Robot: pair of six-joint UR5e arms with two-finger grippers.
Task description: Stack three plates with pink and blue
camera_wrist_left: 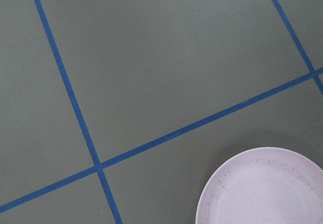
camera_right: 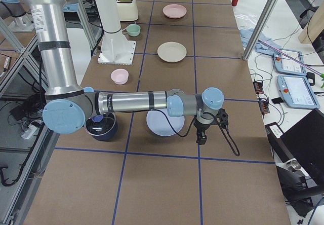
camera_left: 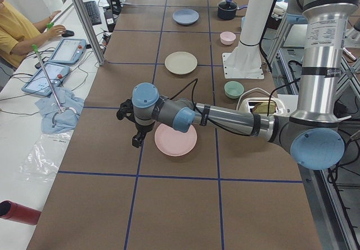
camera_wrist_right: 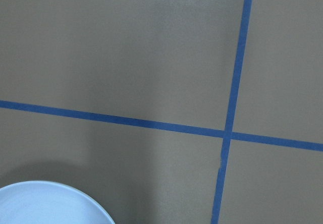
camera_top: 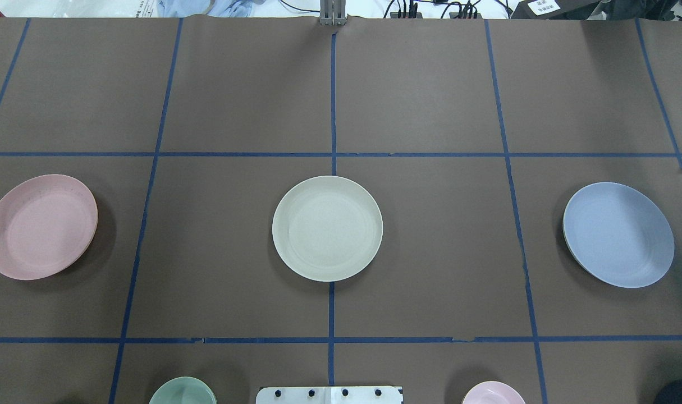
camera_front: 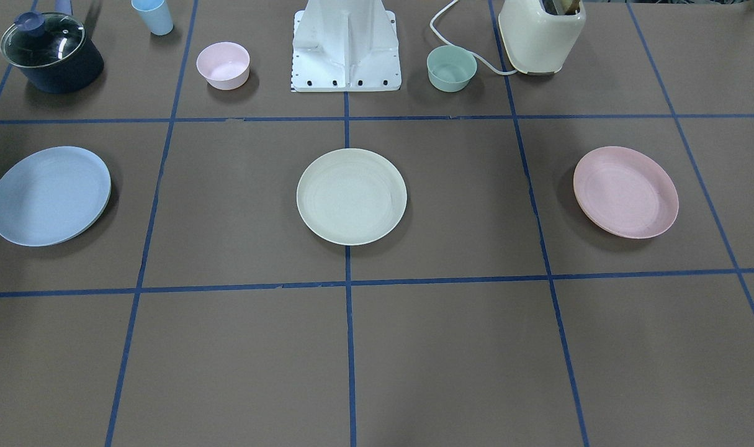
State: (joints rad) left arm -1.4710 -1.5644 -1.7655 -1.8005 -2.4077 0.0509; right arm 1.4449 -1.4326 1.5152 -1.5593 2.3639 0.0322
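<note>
Three round plates lie flat on the brown papery surface, in one row, well apart (blue tape lines cut the surface into squares). All three look smooth and dull like plastic, shallow, with a raised rim. On the left is the pink plate, in the middle the cream plate sitting on a tape line, and on the right the blue plate. The left arm reaches out high by the pink plate, and the left jaws hang just past its rim, on the side away from the robot, not touching it. The right arm reaches out by the blue plate, with the right jaws just past its far rim too. Both pairs of jaws look small and dark in the side views, but they are apart.
</note>
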